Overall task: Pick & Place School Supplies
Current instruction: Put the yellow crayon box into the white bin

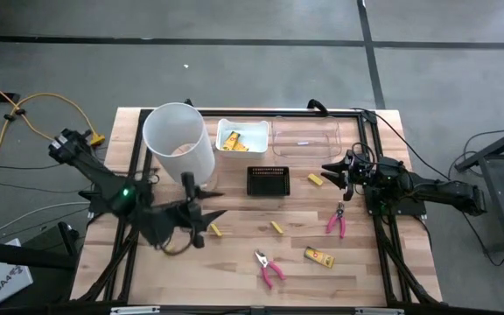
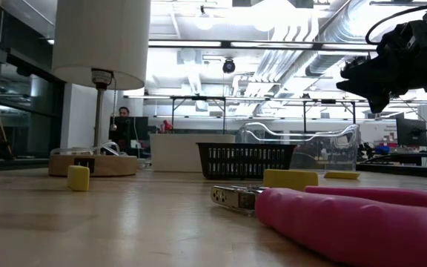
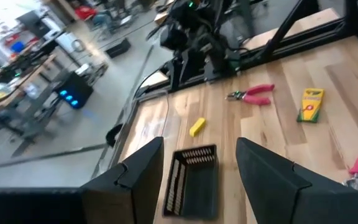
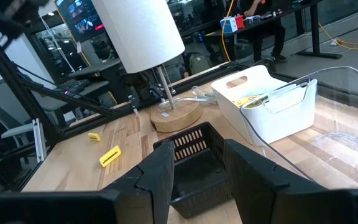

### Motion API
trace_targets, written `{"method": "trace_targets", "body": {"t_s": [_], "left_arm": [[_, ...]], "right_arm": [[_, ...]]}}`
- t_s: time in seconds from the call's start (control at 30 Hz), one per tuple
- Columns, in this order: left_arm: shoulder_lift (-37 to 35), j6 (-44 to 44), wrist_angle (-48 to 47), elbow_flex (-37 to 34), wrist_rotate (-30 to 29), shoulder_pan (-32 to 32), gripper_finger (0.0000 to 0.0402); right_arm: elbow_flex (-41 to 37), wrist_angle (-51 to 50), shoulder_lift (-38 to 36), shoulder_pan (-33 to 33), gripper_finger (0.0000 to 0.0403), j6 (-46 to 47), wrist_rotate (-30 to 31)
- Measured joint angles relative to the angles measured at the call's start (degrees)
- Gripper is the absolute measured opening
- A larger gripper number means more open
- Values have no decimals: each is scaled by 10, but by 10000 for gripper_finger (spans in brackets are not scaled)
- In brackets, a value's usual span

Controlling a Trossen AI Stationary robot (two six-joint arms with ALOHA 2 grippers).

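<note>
Some yellow packets (image 1: 232, 140) already lie in the white bin (image 1: 256, 145) at upper centre (a start, I judge). Pliers (image 1: 268, 267), another pair (image 1: 337, 220), packet (image 1: 318, 256) and blocks (image 1: 276, 227) remain on the desk (image 1: 234, 280). Left gripper (image 1: 198, 213) and right gripper (image 1: 338, 175) are spread open, empty.

Wooden table (image 1: 234, 271), black tray (image 1: 267, 180), white bin (image 1: 242, 138), pink pliers (image 1: 269, 267), yellow packet (image 1: 319, 256)

Pink tool handles (image 2: 362, 222) lay closest on the desk (image 2: 124, 230), a yellow block (image 2: 290, 179) just behind them. A small yellow block (image 2: 78, 178) sat left, before the black basket (image 2: 245, 160). A dark claw (image 2: 380, 81) hung upper right.
</note>
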Motion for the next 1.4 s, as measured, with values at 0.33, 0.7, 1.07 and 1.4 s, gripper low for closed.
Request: {"method": "trace_targets", "body": {"t_s": [0.33, 0.7, 1.07, 1.4], "left_arm": [[0, -158, 21, -118, -46, -33, 193], [0, -227, 117, -233, -38, -33, 193], [0, -262, 185, -310, -32, -33, 193], [0, -233, 283, -381, 54, -40, 193]], "right_arm": [[0, 0, 0, 0, 133, 0, 0], [0, 0, 0, 0, 133, 0, 0], [0, 0, 0, 0, 133, 0, 0], [0, 0, 0, 0, 133, 0, 0]]}}
